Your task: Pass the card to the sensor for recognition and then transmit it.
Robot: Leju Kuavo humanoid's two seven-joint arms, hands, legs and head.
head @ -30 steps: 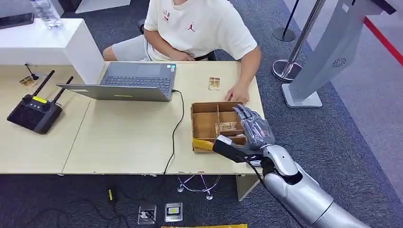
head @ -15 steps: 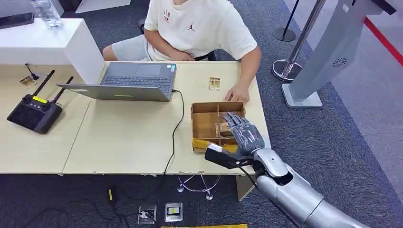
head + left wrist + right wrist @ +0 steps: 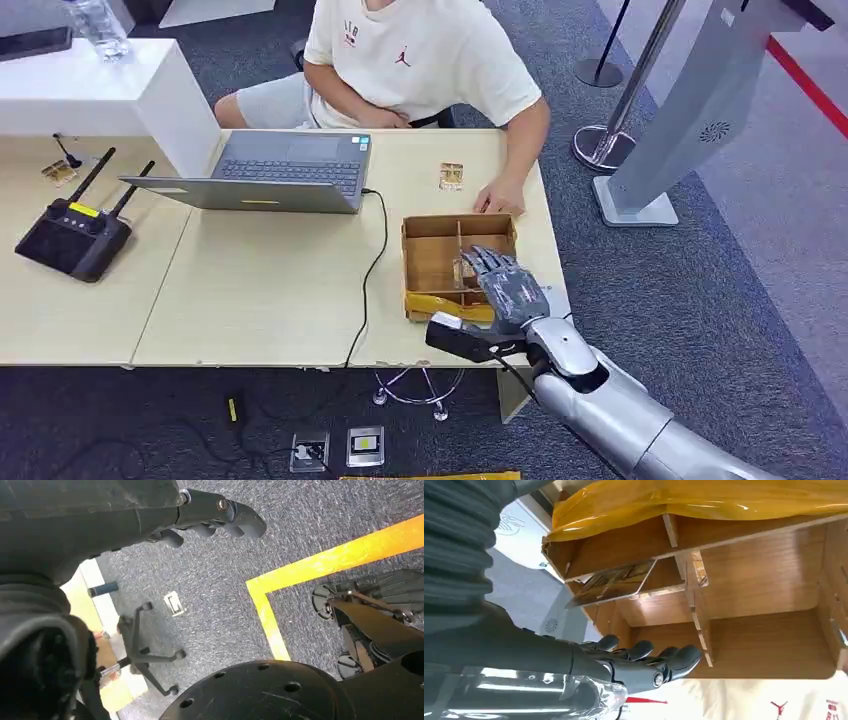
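Right, head view first: the right hand (image 3: 503, 290) has come down and moved left over the last sec, from the right edge of the wooden box (image 3: 428, 245) in over its right side. Fingers are spread, nothing in them. My read is it's lining up over the card (image 3: 470, 269), which leans in the middle compartment at the box's right side, about 11 o'clock from the hand; no grasp yet, so the sensor step hasn't begun. Counts: 1 box w/ several compartments, 1 card inside it, 1 more card (image 3: 451, 176) lying flat on the table at 12 o'clock from the box, near the person's hand (image 3: 498, 198). Also 1 laptop (image 3: 285, 170) at 10 o'clock, 1 black controller (image 3: 72, 235) far off at 9. Which item is the sensor, can't tell.

Left wrist view: left hand (image 3: 210, 517) hangs over grey carpet, fingers stretched out, holding nothing. 1 yellow floor line (image 3: 300, 575).

Right wrist view: dark fingers (image 3: 649, 662) stretched out flat, reaching in over the box's right compartments, empty. The card (image 3: 616, 582) stands tilted against a divider, 1 only, w/ yellow film (image 3: 704, 500) draped over the adjoining box wall. Card looks thin and propped, so a pinch on its free edge seems the way in.
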